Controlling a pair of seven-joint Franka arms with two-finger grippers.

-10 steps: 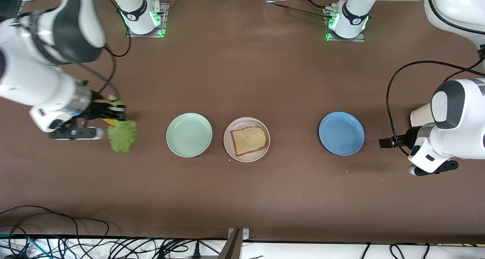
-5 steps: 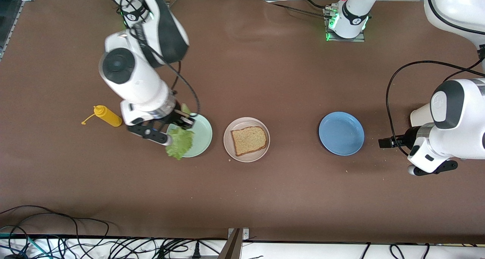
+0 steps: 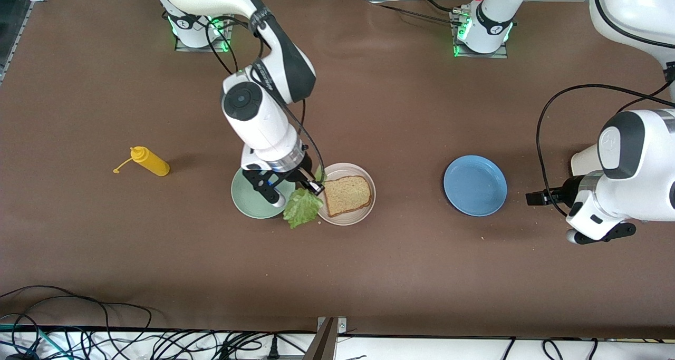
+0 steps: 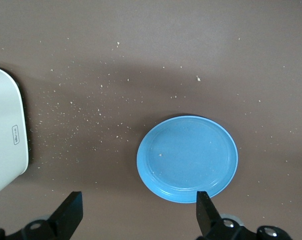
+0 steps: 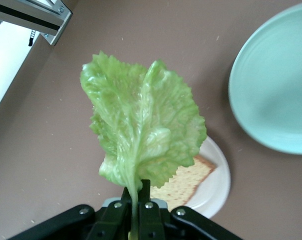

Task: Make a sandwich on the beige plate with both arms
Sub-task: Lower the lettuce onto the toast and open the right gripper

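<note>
Since the earlier frames the right arm swept along the tabletop [image 3: 401, 275] from its own end, past the yellow bottle [image 3: 150, 161] and over the mint-green plate [image 3: 248, 196], carrying the lettuce leaf [image 3: 302, 208] toward the middle. Right claw [image 3: 315, 185] was clamped on the leaf's stem; right wrist view showed the stem pinched between closed fingers, leaf [image 5: 143, 132] hanging broad and ruffled.

Key relation: the leaf hung over the gap between the mint-green plate and the beige plate [image 3: 364, 212], just overlapping the beige rim on the side toward the right arm's end. Bread slice [image 3: 346, 194] lay flat on the beige plate, just beside the claw, toward the left arm's end. Leaf's long axis ran from the claw down toward the front camera, so it was not yet over the bread. Judgement: a short shift toward the left arm's end should centre it before release.

Right arm's wrist pointed steeply down, elbow high. Left arm waited at its end of the tabletop, left claw [image 4: 138, 217] with fingers apart, empty, beside the blue plate [image 3: 475, 185]. No second slice was visible.
</note>
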